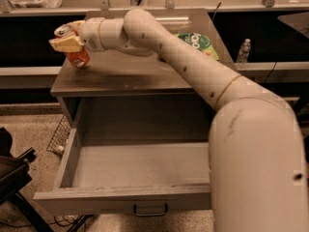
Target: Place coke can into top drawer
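The coke can [77, 57], orange-red with a silver top, is tilted at the far left of the cabinet top [125, 71]. My gripper [66, 43] is shut on the can, its yellowish fingers [65, 45] clamped across the upper part. The can's base is at or just above the cabinet top; I cannot tell if it touches. The top drawer [120, 197] is pulled fully open below and in front of the cabinet top. Its inside is empty. A small dark handle [150, 210] sits on its front panel. My arm reaches across from the right.
A green snack bag [195, 42] lies on the cabinet top's right side. A water bottle [244, 50] stands on the ledge to the right. A wire basket [60, 134] is on the floor at the left, with a dark stand [14, 173] at the lower left.
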Tool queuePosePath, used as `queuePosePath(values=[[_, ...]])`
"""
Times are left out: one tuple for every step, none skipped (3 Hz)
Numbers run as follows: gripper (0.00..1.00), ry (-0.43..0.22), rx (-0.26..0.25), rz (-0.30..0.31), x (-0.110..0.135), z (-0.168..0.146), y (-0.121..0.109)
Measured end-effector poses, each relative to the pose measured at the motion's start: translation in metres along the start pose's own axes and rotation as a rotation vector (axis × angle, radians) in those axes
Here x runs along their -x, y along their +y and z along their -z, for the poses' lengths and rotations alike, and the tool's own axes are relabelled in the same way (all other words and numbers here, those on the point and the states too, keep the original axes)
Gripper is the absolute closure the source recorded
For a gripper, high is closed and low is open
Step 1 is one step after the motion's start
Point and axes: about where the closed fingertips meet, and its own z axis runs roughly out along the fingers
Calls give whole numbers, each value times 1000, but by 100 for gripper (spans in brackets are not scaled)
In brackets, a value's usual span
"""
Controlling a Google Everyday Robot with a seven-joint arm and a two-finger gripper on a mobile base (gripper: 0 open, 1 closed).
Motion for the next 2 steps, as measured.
queuePosePath(values=[[100,-61,-63,62,43,46,30],[100,-87,-138,62,32,79,60]])
